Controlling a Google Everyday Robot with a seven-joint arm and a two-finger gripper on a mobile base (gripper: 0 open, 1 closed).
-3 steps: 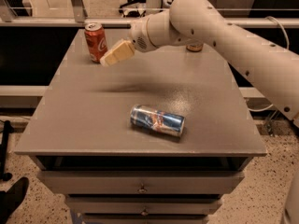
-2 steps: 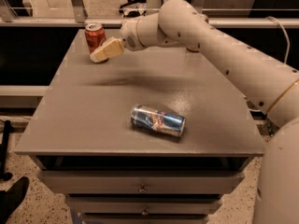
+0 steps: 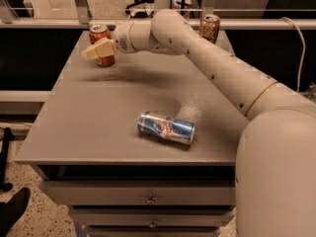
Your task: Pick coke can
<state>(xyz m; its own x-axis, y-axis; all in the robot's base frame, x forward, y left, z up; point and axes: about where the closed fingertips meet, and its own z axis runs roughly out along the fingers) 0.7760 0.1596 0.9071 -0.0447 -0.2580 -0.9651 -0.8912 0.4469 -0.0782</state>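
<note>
The coke can (image 3: 99, 33), red-orange with a silver top, stands upright at the far left corner of the grey table (image 3: 98, 112). My gripper (image 3: 98, 50), cream-coloured at the end of the white arm (image 3: 212, 63), reaches in from the right and sits right at the can, covering its middle. Only the can's top and its lower edge show around the gripper.
A blue-and-silver can (image 3: 166, 127) lies on its side near the table's front centre. A gold-brown can (image 3: 210, 27) stands upright at the far right, behind the arm. Drawers sit below the table's front edge. A railing runs behind the table.
The arm has swung left across the back of the table. The gripper went from beside the coke can to covering its middle. The cans have not moved.
</note>
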